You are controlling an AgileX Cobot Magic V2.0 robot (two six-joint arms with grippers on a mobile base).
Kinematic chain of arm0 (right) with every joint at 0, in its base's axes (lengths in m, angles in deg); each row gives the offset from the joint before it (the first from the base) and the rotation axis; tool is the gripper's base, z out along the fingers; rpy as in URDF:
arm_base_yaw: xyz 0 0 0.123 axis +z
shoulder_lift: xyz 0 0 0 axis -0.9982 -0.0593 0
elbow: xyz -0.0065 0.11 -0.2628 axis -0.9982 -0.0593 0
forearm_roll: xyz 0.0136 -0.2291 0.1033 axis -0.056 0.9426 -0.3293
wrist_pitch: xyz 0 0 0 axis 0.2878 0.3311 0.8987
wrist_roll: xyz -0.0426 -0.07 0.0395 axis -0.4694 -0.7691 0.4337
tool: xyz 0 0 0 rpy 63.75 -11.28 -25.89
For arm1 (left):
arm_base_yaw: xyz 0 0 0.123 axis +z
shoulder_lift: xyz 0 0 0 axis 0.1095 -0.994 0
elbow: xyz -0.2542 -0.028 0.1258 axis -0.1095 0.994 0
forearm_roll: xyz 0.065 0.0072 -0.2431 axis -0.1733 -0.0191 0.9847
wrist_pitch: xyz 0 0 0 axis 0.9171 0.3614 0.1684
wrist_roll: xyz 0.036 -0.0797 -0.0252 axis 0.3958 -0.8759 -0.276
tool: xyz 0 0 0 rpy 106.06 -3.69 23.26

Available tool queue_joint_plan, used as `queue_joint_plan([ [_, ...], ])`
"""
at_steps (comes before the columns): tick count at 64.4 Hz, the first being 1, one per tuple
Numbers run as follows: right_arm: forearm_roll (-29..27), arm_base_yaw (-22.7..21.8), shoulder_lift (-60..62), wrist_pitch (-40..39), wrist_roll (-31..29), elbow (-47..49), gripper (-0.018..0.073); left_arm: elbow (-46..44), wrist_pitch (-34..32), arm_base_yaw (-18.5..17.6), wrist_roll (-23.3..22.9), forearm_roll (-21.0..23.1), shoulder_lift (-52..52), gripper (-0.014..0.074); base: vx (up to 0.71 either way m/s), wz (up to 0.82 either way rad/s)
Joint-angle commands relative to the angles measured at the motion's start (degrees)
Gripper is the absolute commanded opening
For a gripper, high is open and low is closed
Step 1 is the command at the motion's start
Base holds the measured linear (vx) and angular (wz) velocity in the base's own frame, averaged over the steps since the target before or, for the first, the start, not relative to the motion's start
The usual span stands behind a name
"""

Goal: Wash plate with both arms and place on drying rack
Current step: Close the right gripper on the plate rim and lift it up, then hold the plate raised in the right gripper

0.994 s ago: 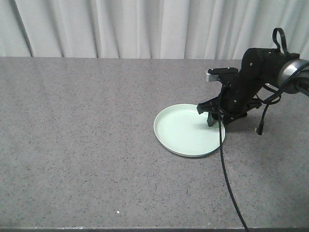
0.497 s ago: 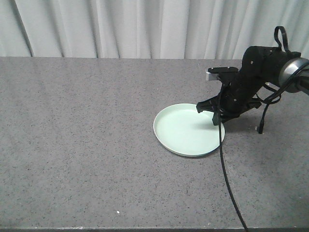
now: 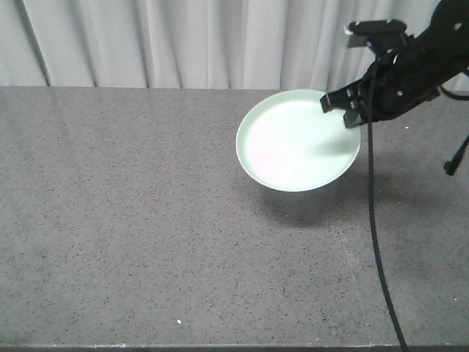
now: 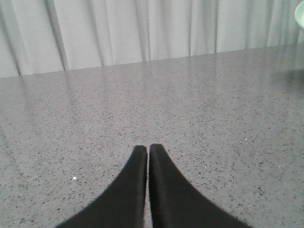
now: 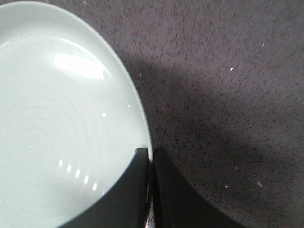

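The pale mint-green plate (image 3: 297, 143) hangs in the air above the grey counter, tilted, its shadow on the surface below. My right gripper (image 3: 350, 111) is shut on the plate's right rim; in the right wrist view the rim (image 5: 137, 114) runs between the two black fingers (image 5: 151, 156). The right arm (image 3: 418, 66) reaches in from the upper right with a black cable hanging from it. My left gripper (image 4: 148, 149) is shut with nothing in it, low over bare counter; a sliver of the plate (image 4: 300, 16) shows at that view's right edge. The drying rack is out of view.
A speckled grey counter (image 3: 132, 220) fills the scene, backed by a white pleated curtain (image 3: 183, 44). The black cable (image 3: 377, 242) drapes down across the counter's right side to the front edge.
The right gripper has lifted the plate off the counter, rising up and slightly right. The plate was flat on the surface before and now hangs tilted in the air.
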Motion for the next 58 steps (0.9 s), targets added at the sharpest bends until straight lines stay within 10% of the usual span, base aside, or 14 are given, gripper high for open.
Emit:
queue_joint_plan([
  [1,-1.2,-0.4,7.8,-2.0,-0.6,1.5,-0.0004,1.6,-4.3,0.0,-0.6,0.2,0.9,0.0004,0.0,0.0],
  [58,1.3,-0.4,60.3,-15.0,9.3,-46.1,-0.0004,1.6,-4.3,0.0,-0.6,0.2,0.9,0.0004,0.0,0.0],
])
